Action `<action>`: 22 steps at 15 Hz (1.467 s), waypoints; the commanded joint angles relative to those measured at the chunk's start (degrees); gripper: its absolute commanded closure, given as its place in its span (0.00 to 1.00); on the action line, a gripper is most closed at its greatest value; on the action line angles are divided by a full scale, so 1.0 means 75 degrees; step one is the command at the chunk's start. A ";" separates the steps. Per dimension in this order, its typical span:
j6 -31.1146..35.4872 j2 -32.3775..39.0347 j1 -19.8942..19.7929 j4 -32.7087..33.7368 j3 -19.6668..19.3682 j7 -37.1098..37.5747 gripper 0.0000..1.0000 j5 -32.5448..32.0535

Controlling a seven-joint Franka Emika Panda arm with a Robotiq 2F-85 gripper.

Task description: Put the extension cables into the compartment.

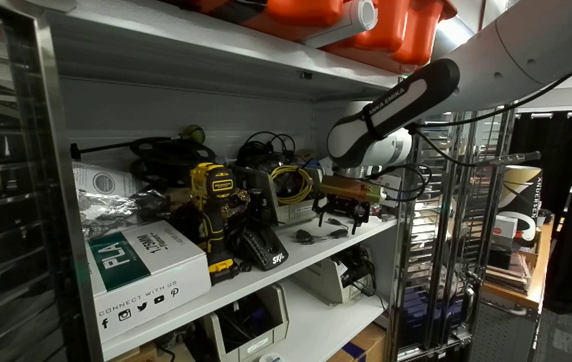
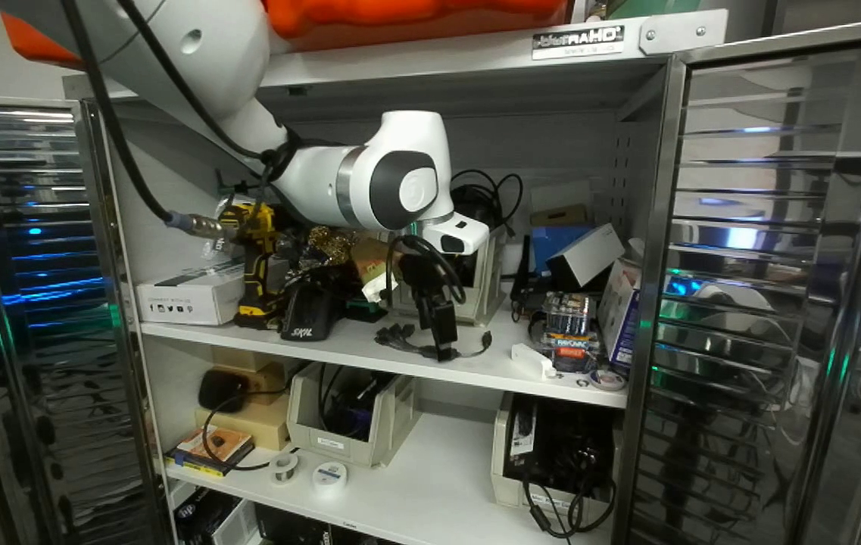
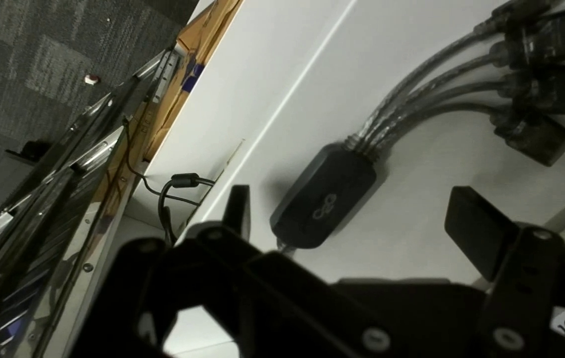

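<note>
Extension cable (image 3: 357, 159) on the white shelf (image 3: 411, 223), its black block (image 3: 322, 199) in view between widely parted fingers (image 3: 478, 231)

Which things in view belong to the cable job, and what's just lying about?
Job: branching cable, the compartment it must go into, the tool.
Just lying about: yellow-and-black drill, SKIL charger, PLA box, Rayovac battery pack.

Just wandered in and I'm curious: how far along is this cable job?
Not done yet: a black multi-plug cable still lies on the shelf board. In hand: nothing; the jaws stand open. Left: gripping the cable, lifting it and letting it go in the compartment; whether more must go in, I can't tell.
</note>
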 commanded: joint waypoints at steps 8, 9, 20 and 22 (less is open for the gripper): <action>-0.0785 0.0545 0.0109 0.0835 -0.0209 0.0216 0.00 0.0027; -0.0835 0.0575 0.0111 0.0890 -0.0214 0.0225 0.00 0.0033; -0.1447 0.0460 0.0121 0.0968 -0.0243 0.0160 0.88 -0.0082; -0.1402 0.0309 0.0154 0.0791 -0.0253 0.0176 0.86 -0.0147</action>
